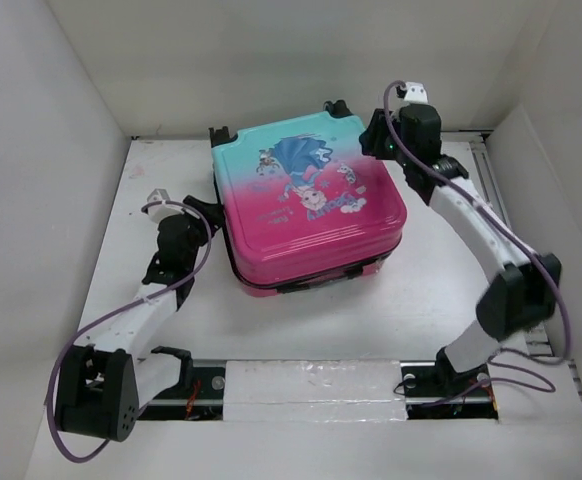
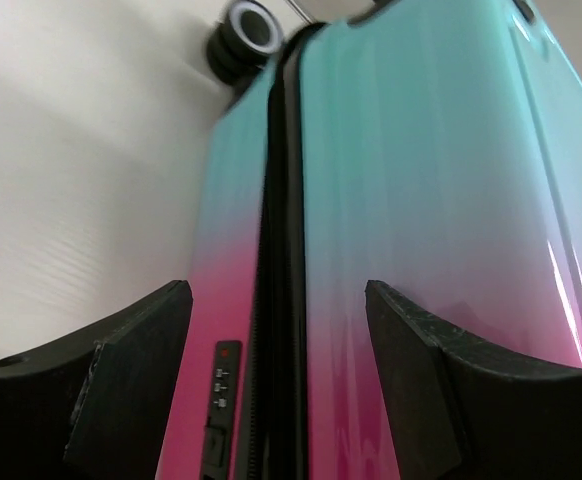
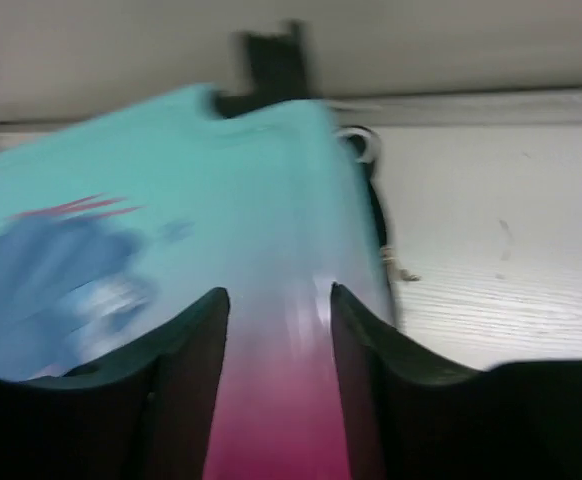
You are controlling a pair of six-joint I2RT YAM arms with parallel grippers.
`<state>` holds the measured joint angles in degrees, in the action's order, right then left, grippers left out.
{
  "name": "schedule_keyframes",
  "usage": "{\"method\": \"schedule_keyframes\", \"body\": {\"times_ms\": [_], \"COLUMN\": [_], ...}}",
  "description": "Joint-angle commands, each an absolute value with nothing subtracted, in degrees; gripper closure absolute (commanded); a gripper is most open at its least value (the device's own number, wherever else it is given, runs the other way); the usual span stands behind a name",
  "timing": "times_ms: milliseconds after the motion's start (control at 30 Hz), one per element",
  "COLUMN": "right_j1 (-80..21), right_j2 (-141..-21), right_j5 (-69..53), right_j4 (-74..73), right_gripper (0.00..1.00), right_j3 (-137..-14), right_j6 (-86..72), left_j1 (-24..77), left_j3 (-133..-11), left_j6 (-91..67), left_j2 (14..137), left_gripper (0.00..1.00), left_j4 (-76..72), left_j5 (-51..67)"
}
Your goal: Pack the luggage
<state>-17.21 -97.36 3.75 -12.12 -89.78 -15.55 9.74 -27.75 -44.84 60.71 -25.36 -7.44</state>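
The luggage (image 1: 311,200) lies flat and closed in the middle of the table, teal at the far end and pink at the near end, with a cartoon print on its lid. My left gripper (image 1: 203,208) is at its left side wall, open. In the left wrist view its jaws (image 2: 279,290) frame the black zipper seam (image 2: 281,200) and a small combination lock (image 2: 219,375), with a wheel (image 2: 243,35) beyond. My right gripper (image 1: 376,135) hovers over the far right corner of the luggage (image 3: 171,170). It (image 3: 279,295) is open with nothing between its fingers; that view is blurred.
White enclosure walls stand close on the left, back and right. A taped metal rail (image 1: 311,380) runs along the near edge between the arm bases. Another rail (image 1: 491,170) runs along the right side. A zipper pull (image 3: 396,262) hangs off the luggage's right edge.
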Motion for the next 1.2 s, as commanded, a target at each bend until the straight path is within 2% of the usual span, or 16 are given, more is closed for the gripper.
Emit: {"method": "schedule_keyframes", "body": {"times_ms": [0, 133, 167, 233, 267, 367, 467, 500, 533, 600, 700, 733, 833, 967, 1033, 1167], "right_j1": [-23.5, -22.9, -22.9, -22.9, -22.9, -24.2, -24.7, -24.7, -24.7, -24.7, -24.7, -24.7, -24.1, -23.6, -23.6, -23.6], "right_j2": [-84.1, -65.8, -62.2, -54.6, -47.2, -33.7, -25.1, -20.6, -19.0, -17.1, -19.1, -22.8, -32.6, -43.0, -43.9, -42.3], "right_j5": [-0.4, 1.2, 0.4, -4.8, -6.0, -7.6, -2.2, 0.8, 2.0, 3.4, 5.3, 6.2, 6.4, 0.3, 0.3, 0.3], "right_j4": [-9.1, -4.8, -1.6, 3.0, 4.9, 7.5, 2.5, -0.5, -1.9, -4.3, -4.3, -3.4, -1.0, 3.4, 4.9, 9.6], "right_gripper": [0.47, 0.47, 0.49, 0.56, 0.65, 0.82, 0.89, 0.89, 0.89, 0.80, 0.69, 0.64, 0.64, 0.64, 0.64, 0.48], "right_j3": [-83.2, -67.0, -63.1, -50.0, -45.7, -31.0, -21.8, -18.8, -18.8, -16.8, -15.7, -15.7, -18.6, -21.3, -20.7, -17.9], "right_j6": [-16.7, -17.7, -18.7, -19.9, -22.0, -26.7, -29.4, -31.1, -32.0, -34.4, -35.0, -34.1, -29.6, -27.5, -27.5, -27.5], "left_j1": [14.2, 14.2, 14.2, 14.2, 14.2, 14.2, 14.2, 14.2, 14.2, 14.2, 14.2, 14.2, 14.2, 14.2, 14.2, 14.2], "left_j3": [-30.7, -33.5, -34.1, -35.3, -35.3, -31.7, -27.8, -25.6, -24.4, -23.1, -21.2, -20.2, -16.8, -14.6, -13.9, -12.8], "left_j6": [-45.4, -45.4, -45.4, -45.4, -45.4, -46.6, -46.6, -45.9, -45.9, -44.4, -41.3, -41.3, -39.9, -39.4, -38.8, -36.7], "left_j2": [60.5, 61.0, 61.0, 61.0, 60.0, 54.9, 49.0, 46.9, 46.8, 45.6, 45.6, 45.6, 46.9, 47.6, 47.6, 48.3], "left_gripper": [0.33, 0.32, 0.32, 0.30, 0.30, 0.30, 0.32, 0.37, 0.37, 0.52, 0.66, 0.66, 0.69, 0.72, 0.72, 0.72], "left_j4": [-32.4, -32.4, -32.4, -31.4, -30.8, -30.1, -28.7, -28.7, -28.7, -25.6, -22.2, -22.2, -22.2, -22.8, -22.8, -24.1], "left_j5": [3.1, 1.8, 1.1, 0.0, -1.0, -6.8, -8.9, -7.7, -7.2, -6.4, -5.1, -5.1, -3.3, 0.6, 1.1, 4.7]}}
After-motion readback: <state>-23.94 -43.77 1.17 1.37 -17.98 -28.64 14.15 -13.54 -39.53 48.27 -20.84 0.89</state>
